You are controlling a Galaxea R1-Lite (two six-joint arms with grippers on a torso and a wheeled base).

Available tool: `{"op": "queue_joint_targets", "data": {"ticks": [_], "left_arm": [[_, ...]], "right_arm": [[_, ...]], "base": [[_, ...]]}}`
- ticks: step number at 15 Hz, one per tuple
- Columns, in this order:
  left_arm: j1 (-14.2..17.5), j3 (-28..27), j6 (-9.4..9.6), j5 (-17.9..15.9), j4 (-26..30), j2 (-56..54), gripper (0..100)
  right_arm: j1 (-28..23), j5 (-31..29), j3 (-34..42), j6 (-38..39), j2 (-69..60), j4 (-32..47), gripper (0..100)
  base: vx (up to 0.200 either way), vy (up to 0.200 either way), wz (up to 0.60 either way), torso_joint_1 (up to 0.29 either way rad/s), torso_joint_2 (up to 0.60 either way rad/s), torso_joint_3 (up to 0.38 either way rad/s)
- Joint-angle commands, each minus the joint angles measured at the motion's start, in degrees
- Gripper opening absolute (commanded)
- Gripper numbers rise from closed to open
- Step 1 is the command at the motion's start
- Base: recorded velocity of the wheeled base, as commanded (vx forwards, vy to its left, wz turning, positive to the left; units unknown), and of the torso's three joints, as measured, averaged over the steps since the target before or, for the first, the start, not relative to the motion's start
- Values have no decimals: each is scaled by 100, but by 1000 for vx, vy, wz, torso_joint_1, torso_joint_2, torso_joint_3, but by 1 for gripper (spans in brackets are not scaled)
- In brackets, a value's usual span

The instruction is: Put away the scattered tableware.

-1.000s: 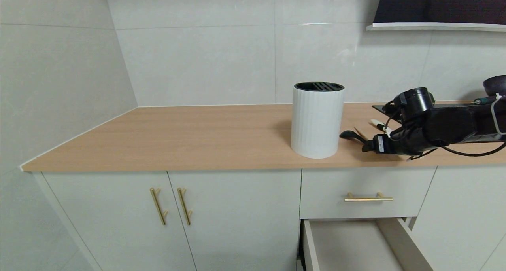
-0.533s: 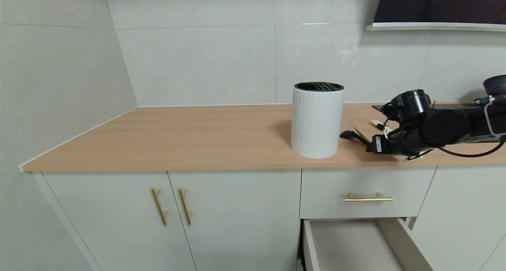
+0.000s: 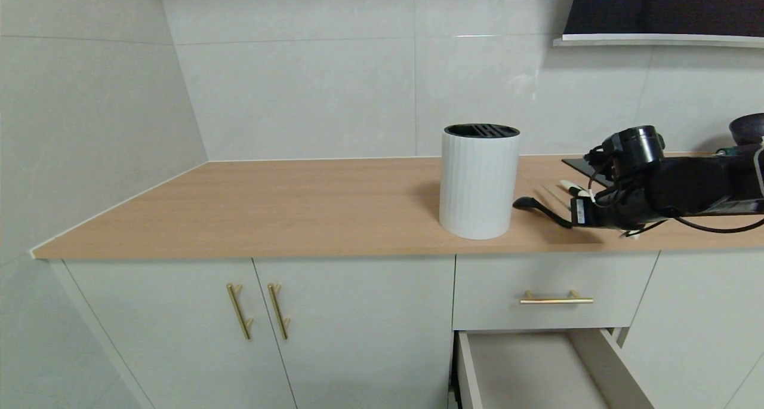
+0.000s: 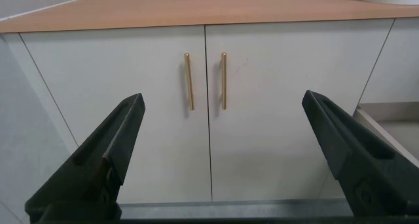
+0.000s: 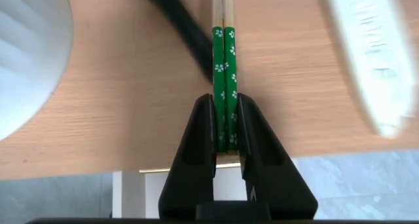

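A pair of wooden chopsticks (image 5: 222, 54) with green flowered ends is clamped between my right gripper's (image 5: 222, 119) fingers. In the head view that gripper (image 3: 576, 215) hovers low over the wooden counter (image 3: 298, 206), just right of the white ribbed utensil holder (image 3: 478, 182). A black spoon (image 3: 528, 204) lies between holder and gripper, and its handle (image 5: 177, 21) passes beside the chopsticks. A white-handled utensil (image 3: 570, 187) lies a little farther back. My left gripper (image 4: 221, 103) is open, low in front of the cabinet doors (image 4: 206, 112).
Below the counter's right part a drawer (image 3: 537, 367) stands pulled out, under a closed drawer with a gold handle (image 3: 556, 300). A black cooktop (image 3: 588, 167) lies at the back right. Tiled walls close the back and left.
My right gripper has closed, with the chopsticks in it. The spoon now shows more of its handle.
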Motion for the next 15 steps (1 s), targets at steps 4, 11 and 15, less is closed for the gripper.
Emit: {"op": "queue_joint_targets", "data": {"ticks": [4, 11, 15], "left_arm": [[2, 0, 4, -2, -1, 1, 100], [2, 0, 4, -2, -1, 1, 100], [2, 0, 4, -2, -1, 1, 100]], "right_arm": [[14, 41, 981, 228, -1660, 21, 0], [-30, 1420, 2229, 131, -3725, 997, 0], [32, 1684, 2933, -687, -4094, 1014, 0]], "base": [[0, 0, 0, 0, 0, 0], [0, 0, 0, 0, 0, 0], [0, 0, 0, 0, 0, 0]]}}
